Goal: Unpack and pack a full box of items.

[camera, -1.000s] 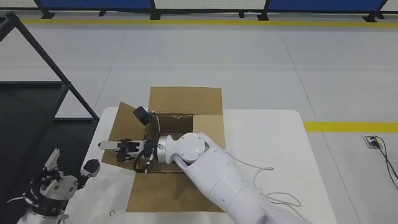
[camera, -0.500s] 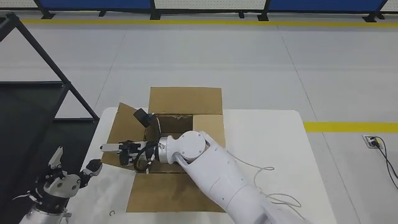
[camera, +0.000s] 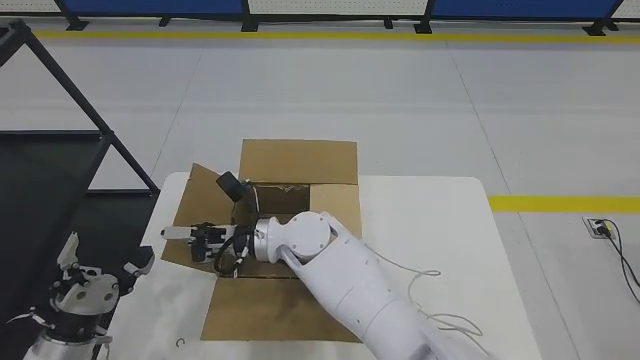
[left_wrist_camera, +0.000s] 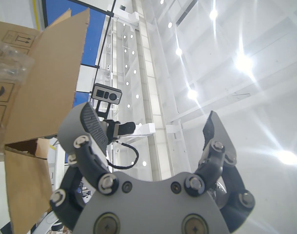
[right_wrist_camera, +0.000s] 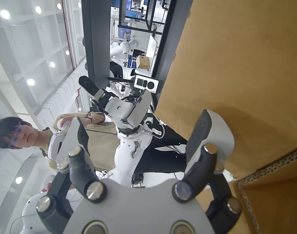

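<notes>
The cardboard box [camera: 300, 162] stands open on the white table [camera: 440, 230], its flaps spread outward. My right arm stretches across the box, and my right gripper [camera: 180, 232] is open over the left flap [camera: 200, 195]. In the right wrist view one fingertip [right_wrist_camera: 207, 127] of that open gripper [right_wrist_camera: 141, 119] is close to a brown flap [right_wrist_camera: 236, 49]; nothing is between the fingers. My left gripper [camera: 103, 255] is off the table's near left corner, open and pointing upward. In its own view my left gripper [left_wrist_camera: 149, 113] is empty, beside a raised flap [left_wrist_camera: 53, 74] and a clear plastic bag [left_wrist_camera: 9, 59].
A black metal frame [camera: 60, 90] stands left of the table. A thin white cable [camera: 430, 275] lies on the table to the right of the box. A small ring-shaped piece [camera: 180, 341] lies near the front left edge.
My left gripper has turned and drifted a little to the left, staying open. The right gripper has stayed at the left flap.
</notes>
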